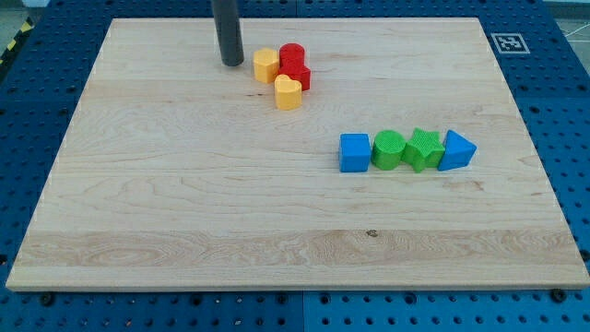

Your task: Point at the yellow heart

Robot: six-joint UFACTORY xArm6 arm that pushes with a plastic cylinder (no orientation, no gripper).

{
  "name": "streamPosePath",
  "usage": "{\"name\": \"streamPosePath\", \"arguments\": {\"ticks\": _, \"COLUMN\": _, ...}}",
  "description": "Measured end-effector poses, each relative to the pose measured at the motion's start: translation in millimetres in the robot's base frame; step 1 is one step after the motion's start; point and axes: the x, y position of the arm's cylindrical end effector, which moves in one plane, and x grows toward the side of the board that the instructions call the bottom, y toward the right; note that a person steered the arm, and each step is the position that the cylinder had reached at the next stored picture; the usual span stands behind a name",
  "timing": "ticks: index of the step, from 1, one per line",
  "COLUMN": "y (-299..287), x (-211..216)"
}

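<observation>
Blue perforated panelling frames a pale wooden surface, which fills most of the view. A printed square marker sits on the panelling beyond the far right corner of the surface.

The rod descends from the top edge of the view, and my tip rests on the surface at far left of centre. The end effector is a plain rod with nothing to spread, press together or pinch; nothing is held.

Four blocks lie in a touching row right of centre, slightly nearer than the middle of the surface: a blue cube at the left, then a green cylinder, a green star-shaped block, and a blue triangular block at the right end.

A second cluster sits at the far side, just right of my tip. It holds a yellow hexagonal block, a red cylinder beside it, a second red block of unclear shape, and the yellow heart.

The yellow heart is the nearest piece of that cluster, touching the second red block. My tip stands to its left and farther away, apart from it, with the yellow hexagonal block closest to the tip.
</observation>
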Motion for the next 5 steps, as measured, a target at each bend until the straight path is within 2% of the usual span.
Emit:
{"name": "streamPosePath", "arguments": {"ticks": 2, "y": -3, "x": 74}}
{"name": "streamPosePath", "arguments": {"ticks": 3, "y": 27, "x": 100}}
{"name": "streamPosePath", "arguments": {"ticks": 5, "y": 98, "x": 109}}
